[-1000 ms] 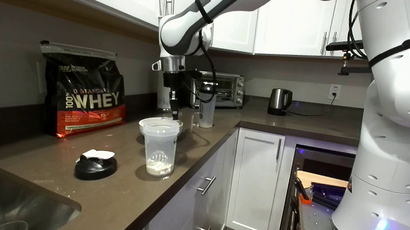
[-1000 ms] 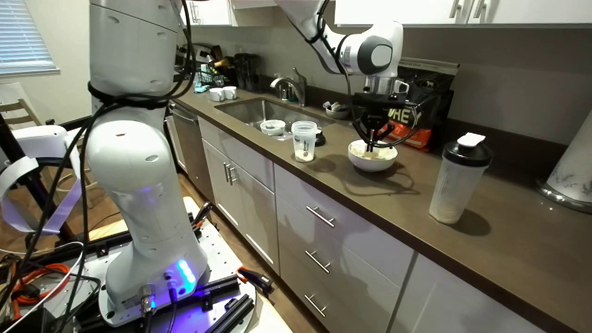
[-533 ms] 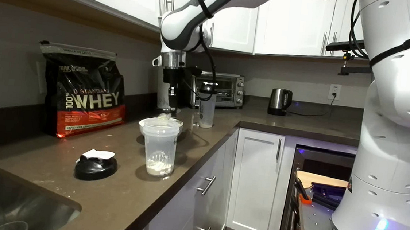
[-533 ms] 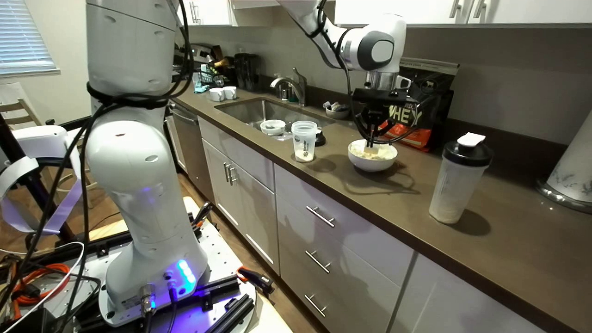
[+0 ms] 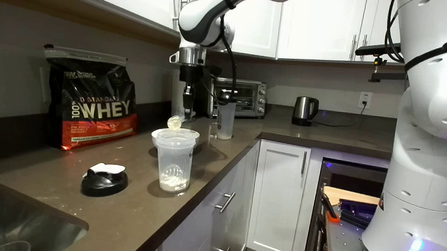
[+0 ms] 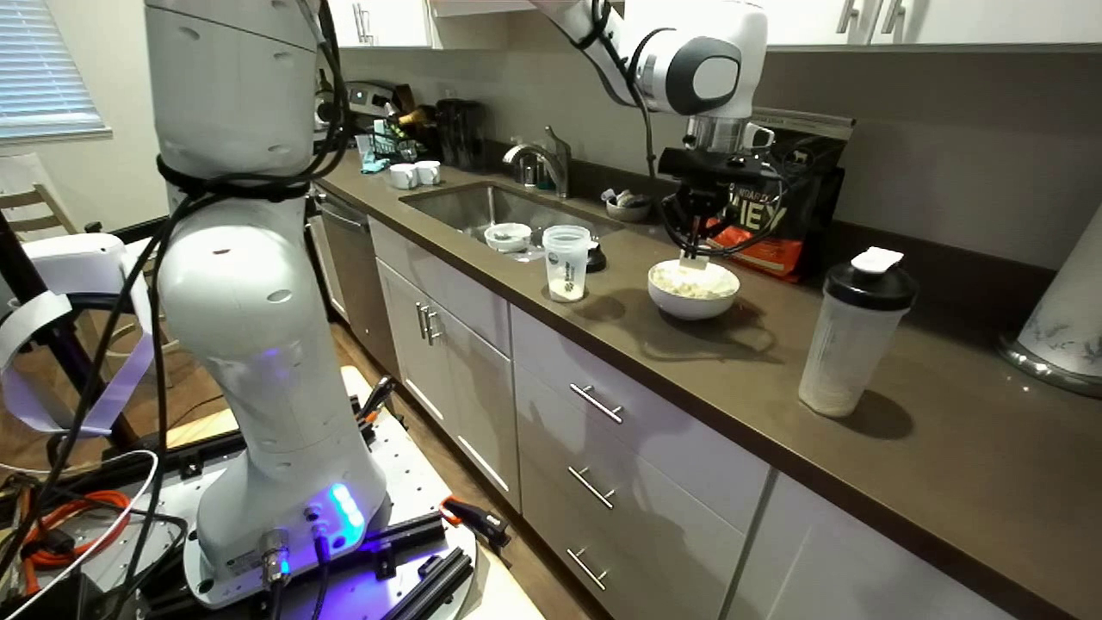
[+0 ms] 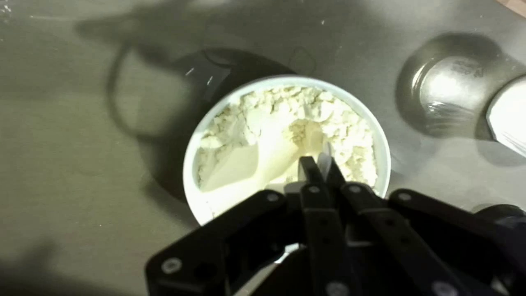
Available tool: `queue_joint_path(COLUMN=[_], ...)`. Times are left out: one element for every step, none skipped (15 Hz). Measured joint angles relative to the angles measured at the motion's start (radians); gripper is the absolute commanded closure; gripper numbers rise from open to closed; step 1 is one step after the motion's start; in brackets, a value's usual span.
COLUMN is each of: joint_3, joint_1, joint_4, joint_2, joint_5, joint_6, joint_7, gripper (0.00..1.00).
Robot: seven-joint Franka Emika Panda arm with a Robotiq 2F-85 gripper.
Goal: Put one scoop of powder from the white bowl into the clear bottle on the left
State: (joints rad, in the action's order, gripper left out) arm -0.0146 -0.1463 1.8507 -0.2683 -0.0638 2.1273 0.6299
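The white bowl (image 6: 694, 306) stands on the counter and holds pale powder (image 6: 676, 280). It also shows in the wrist view (image 7: 190, 164); in an exterior view it is partly behind the bottle (image 5: 155, 137). My gripper (image 5: 186, 116) is above the bowl, and in the wrist view its fingertips (image 7: 321, 166) are shut on the scoop's white handle (image 7: 324, 161). The scoop's round cup (image 5: 174, 123) holds powder and hangs just above the bowl's rim; it also shows in an exterior view (image 6: 694, 261). The clear bottle (image 5: 175, 157) on the left (image 6: 566, 258) is upright, lidless, with powder at its base.
A black-lidded shaker (image 6: 857, 344) stands on the bowl's far side from the clear bottle. A black lid (image 5: 104, 182) lies near the sink (image 5: 40, 223). The whey bag (image 5: 94, 99) stands against the wall. A paper-towel roll (image 6: 1067, 319) is by the wall. The counter's front edge (image 6: 637, 379) is close.
My gripper has risen, lifting the scoop up out of the powder to above the bowl's rim. The scoop's filled cup now shows clearly. The bowl and bottle have not moved.
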Motion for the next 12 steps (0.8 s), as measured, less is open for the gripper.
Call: queue_joint_path(joint_3=[0.000,0.000,0.000,-0.001,-0.002,-0.003,-0.005,-0.007,-0.010,-0.012,-0.015,-0.017], joint_1=[-0.007,-0.014,-0.020,-0.026,-0.030,-0.035,-0.037,-0.038,-0.039,-0.039,-0.039,-0.039], joint_4=[0.000,0.000,0.000,0.001,0.002,0.004,0.008,0.014,0.021,0.029,0.036,0.045], joint_2=[0.003,0.005,0.007,0.009,0.011,0.014,0.020,0.027,0.036,0.046,0.058,0.070], joint_5=[-0.029,-0.057,-0.083,-0.105,-0.123,-0.139,-0.153,-0.167,-0.177,-0.185,-0.190,-0.197], joint_6=[-0.008,-0.018,-0.026,-0.035,-0.042,-0.050,-0.057,-0.062,-0.068,-0.076,-0.085,-0.094], joint_7=[0.009,0.016,0.025,0.032,0.036,0.041,0.046,0.050,0.053,0.054,0.055,0.058], gripper=[0.99,0.99,0.99,0.99,0.99,0.99,0.99,0.99,0.99,0.99,0.99,0.99])
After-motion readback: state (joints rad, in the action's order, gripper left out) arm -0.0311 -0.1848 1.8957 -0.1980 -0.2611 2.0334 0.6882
